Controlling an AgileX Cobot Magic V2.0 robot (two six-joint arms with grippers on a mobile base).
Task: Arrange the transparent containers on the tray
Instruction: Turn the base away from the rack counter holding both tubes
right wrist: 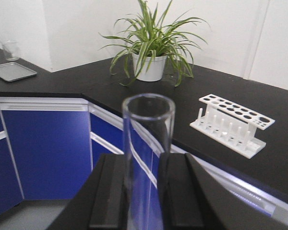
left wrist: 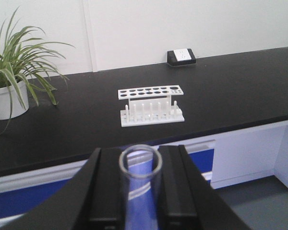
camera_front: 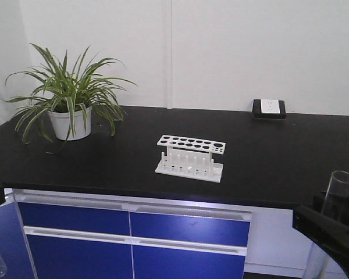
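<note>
Glassware being held before the counter [camera_front: 279, 157].
Left gripper [left wrist: 140, 160] is clamping the first test tube [left wrist: 136, 201], right gripper [right wrist: 146, 165] the second test tube [right wrist: 149, 129] (both in mid-air); beyond, a white rack [camera_front: 190, 156] is standing near the counter's front edge, a potted plant [camera_front: 70, 99] toward its back left corner.

left tube [left wrist: 140, 201] base in view, right tube [right wrist: 148, 163] base cropped

Left gripper [left wrist: 140, 160], bottom centre of left wrist view: two matte black fingers [left wrist: 108, 191], blocky, flat inner faces, outer sides flaring into curved black shell at lower edge; right gripper [right wrist: 145, 165], bottom centre of right wrist view: same black build, squared ridges along finger tops; front view, lower right corner: black arm housing [camera_front: 323, 226], rounded edge, faint sheen.
</note>
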